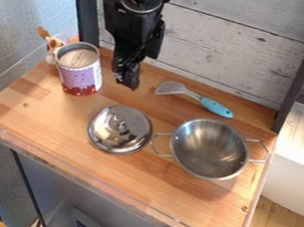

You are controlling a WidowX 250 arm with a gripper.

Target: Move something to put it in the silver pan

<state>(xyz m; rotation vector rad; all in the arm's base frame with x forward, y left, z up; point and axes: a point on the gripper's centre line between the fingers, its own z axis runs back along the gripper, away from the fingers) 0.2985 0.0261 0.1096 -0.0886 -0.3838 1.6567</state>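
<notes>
The gripper (126, 78) hangs at the upper middle, above the back of the wooden surface, between the can and the spatula. Whether it is open or shut I cannot tell. At the right stands the silver pan (210, 149), its inside bare, with wire handles on both sides. A silver lid (120, 129) with a knob lies left of the pan, close to its left handle. Behind the pan is a spatula (195, 97) with a grey slotted head and a blue handle. The purple and red can (81, 74) stands upright at the back left, open at the top.
Small brown and white items (51, 40) are behind the can at the left corner. A grey plank wall (227, 47) closes off the back, between dark posts. A clear edging runs along the front and left of the wooden surface (65, 143).
</notes>
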